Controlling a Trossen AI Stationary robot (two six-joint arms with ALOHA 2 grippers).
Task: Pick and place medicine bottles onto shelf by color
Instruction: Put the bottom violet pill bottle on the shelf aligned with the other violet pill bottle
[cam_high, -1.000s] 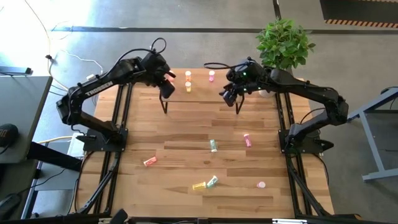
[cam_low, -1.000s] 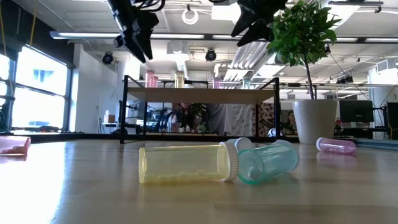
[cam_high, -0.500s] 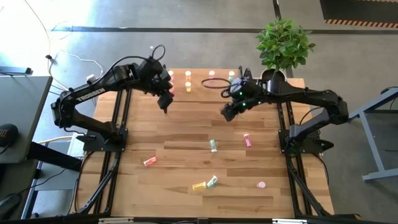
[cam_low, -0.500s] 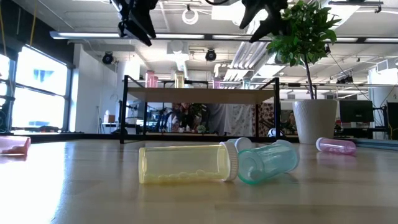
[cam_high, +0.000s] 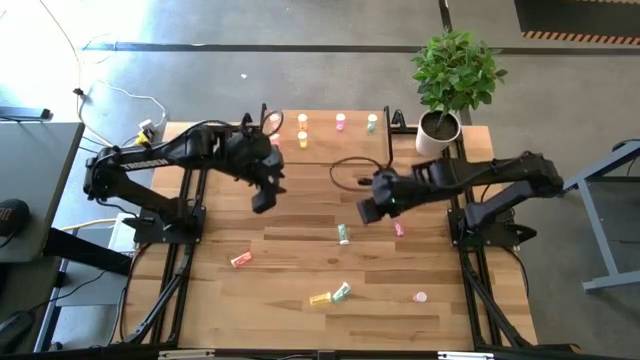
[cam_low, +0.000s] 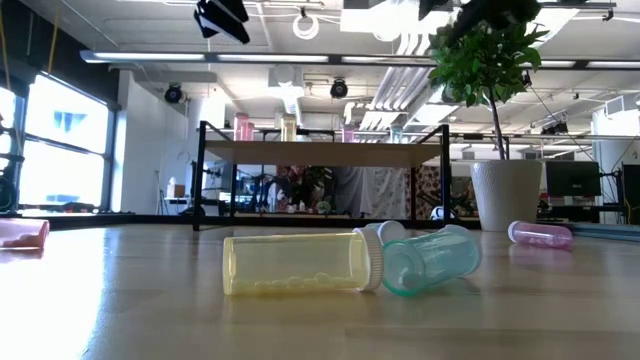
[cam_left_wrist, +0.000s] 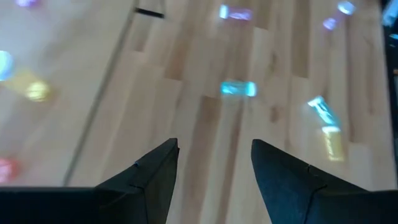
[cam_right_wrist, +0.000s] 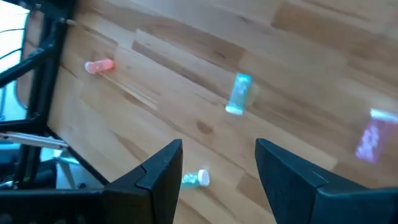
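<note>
Small cylindrical translucent medicine bottles (cam_low: 300, 263), pale-capped

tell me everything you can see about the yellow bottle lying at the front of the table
The yellow bottle is a small see-through cylinder, plastic by its look, with a pale ribbed cap. It lies on its side on the wooden tabletop, and small pale pills sit along its lower wall. Its capped end meets the green bottle, which also lies on its side. In the high view the pair lies near the table's front edge, yellow next to green. Neither hand is near it.
</note>
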